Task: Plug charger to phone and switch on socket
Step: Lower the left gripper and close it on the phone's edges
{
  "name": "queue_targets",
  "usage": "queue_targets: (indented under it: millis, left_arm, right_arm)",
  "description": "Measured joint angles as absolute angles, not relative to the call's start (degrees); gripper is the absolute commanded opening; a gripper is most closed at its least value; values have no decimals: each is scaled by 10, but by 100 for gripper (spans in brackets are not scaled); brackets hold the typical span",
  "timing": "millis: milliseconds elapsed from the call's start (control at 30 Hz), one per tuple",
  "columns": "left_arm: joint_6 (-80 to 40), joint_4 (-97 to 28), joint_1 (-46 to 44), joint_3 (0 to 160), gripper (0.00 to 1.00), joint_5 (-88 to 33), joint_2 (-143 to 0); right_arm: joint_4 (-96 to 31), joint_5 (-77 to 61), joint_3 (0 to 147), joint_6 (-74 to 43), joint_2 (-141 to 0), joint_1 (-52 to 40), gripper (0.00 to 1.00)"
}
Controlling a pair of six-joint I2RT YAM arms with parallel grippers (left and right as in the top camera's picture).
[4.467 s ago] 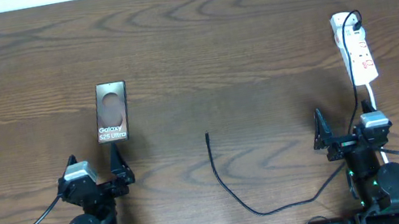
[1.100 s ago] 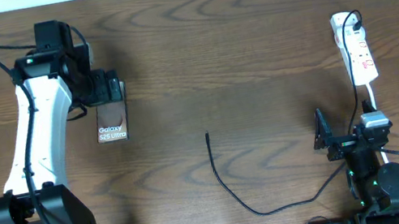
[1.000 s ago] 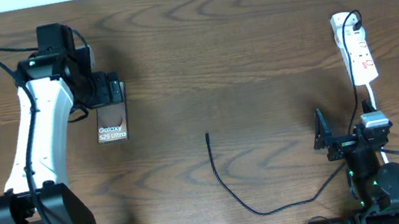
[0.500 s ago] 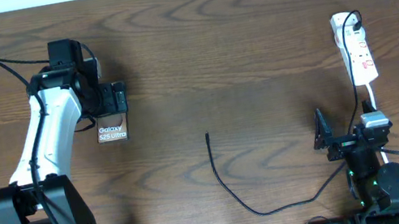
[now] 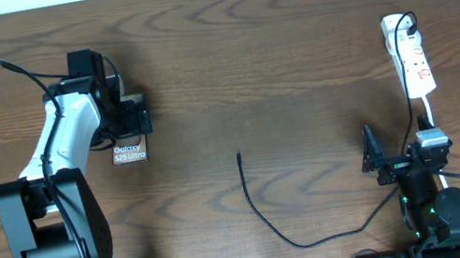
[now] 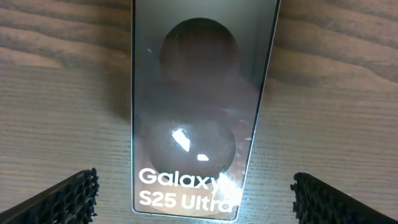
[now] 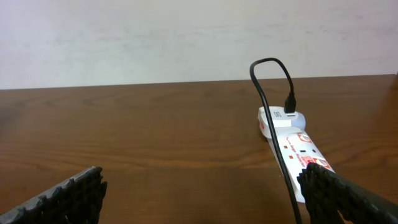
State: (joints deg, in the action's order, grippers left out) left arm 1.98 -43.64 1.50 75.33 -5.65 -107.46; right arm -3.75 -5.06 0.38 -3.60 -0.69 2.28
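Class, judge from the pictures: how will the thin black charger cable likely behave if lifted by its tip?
The charger lies in a loose curve, so it is probably floppy and would droop. It looks very thin, so likely light; its small tip may slip from a pinch.

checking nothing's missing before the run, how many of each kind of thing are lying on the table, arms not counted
phone: 1
charger cable: 1
power strip: 1
total: 3
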Motion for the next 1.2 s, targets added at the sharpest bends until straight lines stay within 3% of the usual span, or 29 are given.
queue_targets:
  millis: [1200]
  left_arm:
    - [20,-465,15,820,98,-57,-1155]
  right_arm:
    - [-37,-51,4,-36,-7,23,99]
